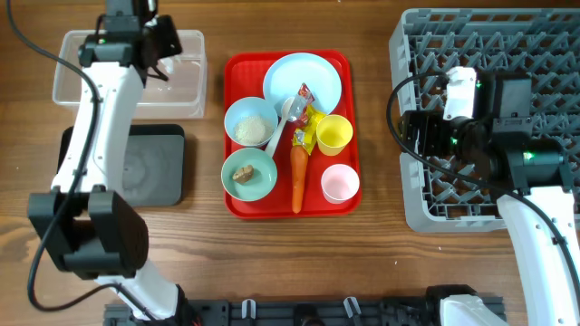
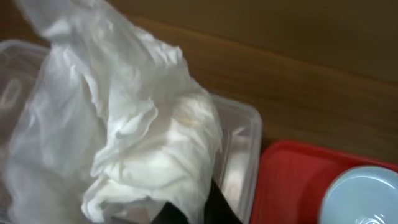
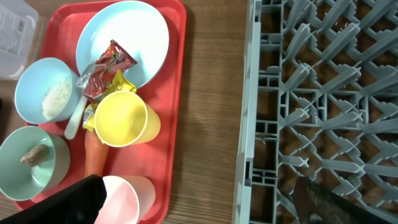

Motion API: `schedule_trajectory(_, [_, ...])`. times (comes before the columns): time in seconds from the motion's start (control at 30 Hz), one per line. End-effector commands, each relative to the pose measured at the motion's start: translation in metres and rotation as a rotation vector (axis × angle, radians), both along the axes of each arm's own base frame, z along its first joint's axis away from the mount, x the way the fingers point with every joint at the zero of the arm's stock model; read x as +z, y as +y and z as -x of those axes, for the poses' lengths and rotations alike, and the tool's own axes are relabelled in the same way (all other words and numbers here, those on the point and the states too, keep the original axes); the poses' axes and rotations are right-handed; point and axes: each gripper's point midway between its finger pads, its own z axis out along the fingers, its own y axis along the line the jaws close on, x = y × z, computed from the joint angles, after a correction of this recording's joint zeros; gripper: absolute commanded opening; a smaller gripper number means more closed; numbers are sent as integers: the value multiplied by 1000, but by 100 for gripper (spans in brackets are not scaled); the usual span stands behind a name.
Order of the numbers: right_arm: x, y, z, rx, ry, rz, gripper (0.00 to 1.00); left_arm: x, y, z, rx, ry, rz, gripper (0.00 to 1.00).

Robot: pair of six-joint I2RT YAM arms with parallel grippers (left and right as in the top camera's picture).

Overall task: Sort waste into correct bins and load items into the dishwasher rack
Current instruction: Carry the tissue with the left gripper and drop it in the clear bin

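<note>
Crumpled white tissue [image 2: 137, 124]: fills most of the left wrist view; a thin, creased sheet bunched into soft folds, hanging just above the clear plastic rectangular tub [image 2: 239, 134].
Left gripper [image 1: 163, 52]: clamped on the tissue, over the tub's right end; two dark fingers show beneath the folds.
Shallow black rectangular tray [image 1: 154, 167]: on the wooden counter [image 1: 381, 272], just beside the tub on its near side.
Flat red serving tray [image 1: 237, 68]: mid-counter, between the two bins and the rack.
Large pale blue round plate [image 1: 317, 77]: in the red tray's far right corner.
Red and yellow snack wrappers [image 1: 306, 113]: crinkled, lying across the plate's near edge.
White spoon [image 1: 285, 118]: beside the wrappers, slanting toward the rice bowl.
Pale blue-green bowl [image 1: 234, 113]: holds white rice grains [image 1: 252, 131].
Second pale blue-green bowl [image 1: 263, 181]: holds a brown food lump [image 1: 243, 172].
Orange carrot [image 1: 297, 172]: lies lengthwise between that bowl and the cups.
Yellow cup [image 1: 333, 134]: upright, touching the wrappers.
Pink cup [image 1: 340, 183]: near right corner of the red tray.
Large square grey plastic crate [image 1: 426, 54]: at the right, with a lattice of pegs.
Right gripper [image 3: 199, 193]: jaws spread wide and holding nothing, above the crate's left edge.
</note>
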Motion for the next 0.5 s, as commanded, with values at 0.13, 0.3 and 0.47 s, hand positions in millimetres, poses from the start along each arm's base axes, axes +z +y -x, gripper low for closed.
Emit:
schedule_trajectory(0.13, [-14, -1, -4, 3, 52, 25, 99, -52, 12, -10, 32, 92, 1, 100])
schedule_trajectory(0.3, [-16, -1, 0, 5, 68, 23, 99, -26, -60, 9, -171, 97, 122, 100])
schedule_trajectory(0.47, [-17, -1, 1, 5, 77, 23, 99, -49, -162, 48, -390, 226, 143, 100])
